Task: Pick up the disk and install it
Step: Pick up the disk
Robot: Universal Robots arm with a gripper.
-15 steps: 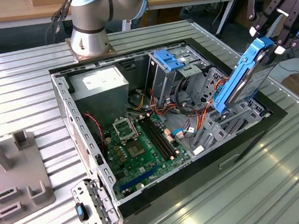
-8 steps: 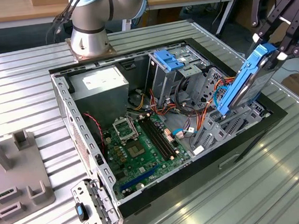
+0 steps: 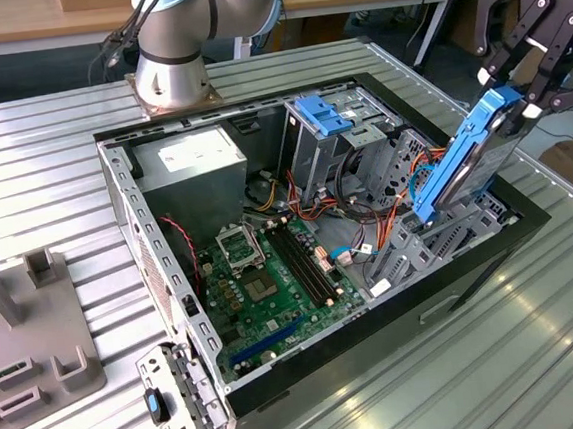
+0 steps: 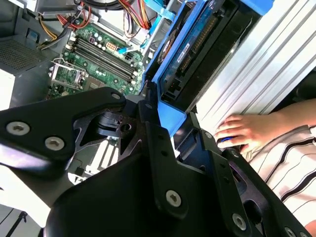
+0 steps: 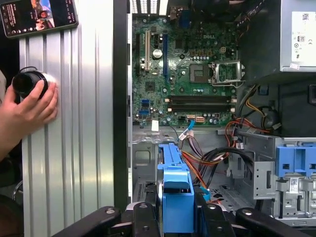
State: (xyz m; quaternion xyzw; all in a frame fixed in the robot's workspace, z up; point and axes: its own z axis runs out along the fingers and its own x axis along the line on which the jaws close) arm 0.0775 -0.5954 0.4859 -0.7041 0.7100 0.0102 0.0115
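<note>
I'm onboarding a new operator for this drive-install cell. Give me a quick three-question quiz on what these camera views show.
1. True or false: the gripper is shut on the disk.
2. Pick one. The disk is: A flat on the circuit board; B held tilted over the computer case; C lying outside the case.
3. In the first wrist view, what rests on the black round object?

Key: 1 true. 2 B. 3 a person's hand.

Ext. view high oblique, wrist views close
</note>
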